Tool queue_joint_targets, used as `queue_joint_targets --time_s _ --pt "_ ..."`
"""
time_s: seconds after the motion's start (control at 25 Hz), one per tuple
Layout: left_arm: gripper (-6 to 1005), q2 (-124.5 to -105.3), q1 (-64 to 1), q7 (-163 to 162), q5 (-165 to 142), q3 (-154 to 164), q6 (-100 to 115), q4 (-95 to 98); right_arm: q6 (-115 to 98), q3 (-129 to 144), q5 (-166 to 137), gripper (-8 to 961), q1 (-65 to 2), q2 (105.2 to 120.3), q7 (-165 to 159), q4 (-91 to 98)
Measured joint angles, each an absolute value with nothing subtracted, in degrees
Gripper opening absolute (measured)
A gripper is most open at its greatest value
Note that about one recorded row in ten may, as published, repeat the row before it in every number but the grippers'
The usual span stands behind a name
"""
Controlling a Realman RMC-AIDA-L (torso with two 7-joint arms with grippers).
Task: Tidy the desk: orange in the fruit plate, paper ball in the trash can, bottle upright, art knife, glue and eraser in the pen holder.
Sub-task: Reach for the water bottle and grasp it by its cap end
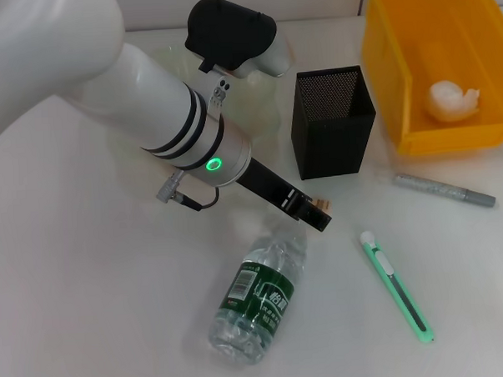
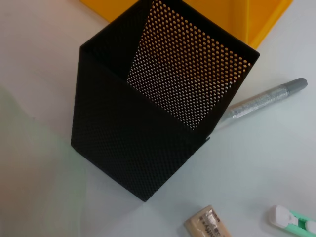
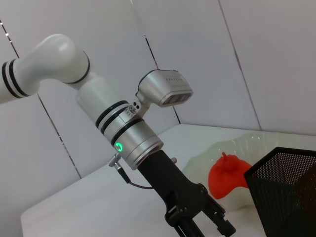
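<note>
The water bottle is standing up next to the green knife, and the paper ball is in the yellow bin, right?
Not quite. In the head view the water bottle is lying on its side on the table, not standing. The rest holds: it is beside the green knife, and the paper ball sits in the yellow bin.
</note>
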State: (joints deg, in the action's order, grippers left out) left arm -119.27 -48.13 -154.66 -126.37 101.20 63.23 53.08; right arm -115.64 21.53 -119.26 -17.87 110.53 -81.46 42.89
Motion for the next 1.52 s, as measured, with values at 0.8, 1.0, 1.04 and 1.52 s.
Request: queue_joint_targets --time_s 0.8,1.0,1.04,1.52 --pt "474 -119.27 -48.14 -154.56 -126.00 101.51 63.09 52.29 -113.88 21.53 -119.27 759 -18.23 110.33 -81.09 40.77" --pt "459 -119.27 -48.17 -154.50 -125.66 101.52 63.70 52.29 -113.70 21.53 -119.27 759 -18.58 110.32 -81.06 40.78" --pt "457 -119.27 -48.17 -154.50 -125.66 101.52 63.70 52.29 -113.70 21.53 -119.27 759 -18.58 110.32 -81.06 40.78" --pt "444 -119.27 -48.22 -152.45 -125.22 101.34 63.97 52.50 -111.96 21.53 -119.35 759 -18.79 110.39 -81.03 40.69"
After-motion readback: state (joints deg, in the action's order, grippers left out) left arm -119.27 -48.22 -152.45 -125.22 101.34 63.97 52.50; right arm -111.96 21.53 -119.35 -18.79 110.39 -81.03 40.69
